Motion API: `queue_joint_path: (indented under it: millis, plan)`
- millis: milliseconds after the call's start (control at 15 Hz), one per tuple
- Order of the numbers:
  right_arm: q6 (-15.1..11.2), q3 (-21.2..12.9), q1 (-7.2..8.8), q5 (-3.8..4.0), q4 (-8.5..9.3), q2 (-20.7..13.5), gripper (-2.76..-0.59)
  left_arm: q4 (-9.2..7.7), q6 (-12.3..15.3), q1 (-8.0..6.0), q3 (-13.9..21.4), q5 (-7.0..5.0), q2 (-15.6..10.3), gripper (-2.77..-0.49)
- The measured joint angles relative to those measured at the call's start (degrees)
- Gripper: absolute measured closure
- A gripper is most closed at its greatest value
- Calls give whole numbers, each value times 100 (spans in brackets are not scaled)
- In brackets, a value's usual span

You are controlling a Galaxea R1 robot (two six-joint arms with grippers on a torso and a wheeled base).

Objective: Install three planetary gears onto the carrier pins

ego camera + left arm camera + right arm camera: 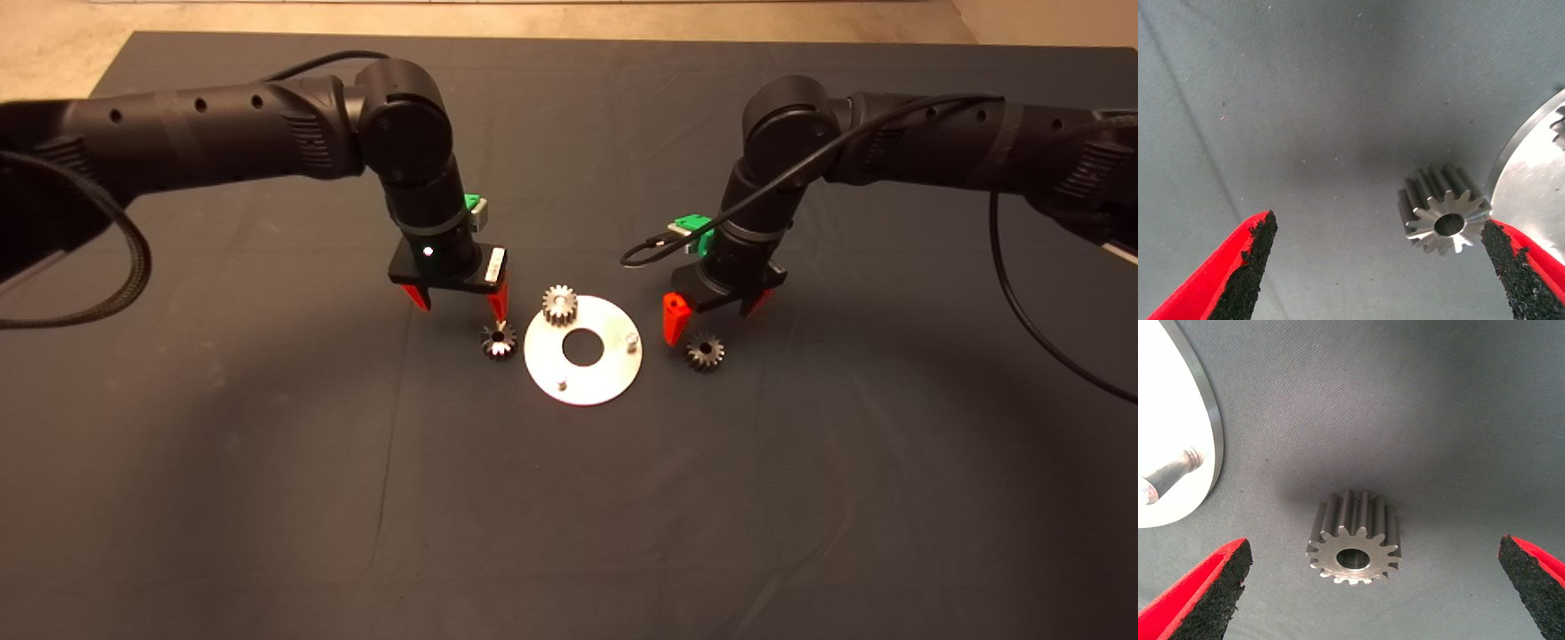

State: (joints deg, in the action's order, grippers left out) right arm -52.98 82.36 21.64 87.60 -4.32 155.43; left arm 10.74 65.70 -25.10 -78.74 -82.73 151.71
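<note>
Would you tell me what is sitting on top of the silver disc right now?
One gear sits on the disc at its far edge. Two bare pins stand upright. Any pin under that gear is hidden.

surface: dark grey mat (267, 498), faintly creased, covers nearly all the head view | floor: pale beige strip (533, 16) past the mat's far edge and corners | light: brightest at the mat's middle

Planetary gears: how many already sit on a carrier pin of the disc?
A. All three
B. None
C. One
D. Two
C: one gear sits on the disc; two pins stand bare, and two gears lie on the mat.
</note>
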Motion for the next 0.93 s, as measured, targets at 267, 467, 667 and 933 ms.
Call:
queue_joint_path:
  millis: [267, 467, 667, 933]
  plan:
    - [1, 13, -83, 3, -17, 24, -276, -2, 1, 0, 17, 137, 4, -219]
    - [1, 18, -113, 5, -20, 61, -276, -7, 9, 0, 24, 181, 2, -219]
    - [2, 22, -163, 5, -23, 140, -276, -7, 7, 2, 27, 186, 2, -219]
    - [4, 33, -201, 0, -28, 205, -276, -20, 18, 53, 117, 187, 2, -219]
